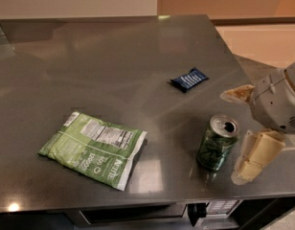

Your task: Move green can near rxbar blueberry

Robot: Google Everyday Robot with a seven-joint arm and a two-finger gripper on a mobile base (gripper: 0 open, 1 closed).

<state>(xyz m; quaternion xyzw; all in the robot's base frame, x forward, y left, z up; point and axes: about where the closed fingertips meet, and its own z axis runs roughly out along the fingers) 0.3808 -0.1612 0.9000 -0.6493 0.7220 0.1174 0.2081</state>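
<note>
The green can [216,143] stands upright near the front right of the grey table, its silver top open. The rxbar blueberry [189,79], a small navy wrapper, lies flat behind it toward the table's middle right. My gripper [239,131] is at the right edge, just right of the can. Its two cream fingers are spread apart: one fingertip [236,94] is above and behind the can, the other finger [255,156] is low beside the can. Nothing is between them; the can stands just to their left.
A large flat green chip bag [94,148] lies at the front left of the grey table [104,66]. The table's front edge runs just below the can, and its right edge is beside my gripper. A tan floor lies beyond the right side.
</note>
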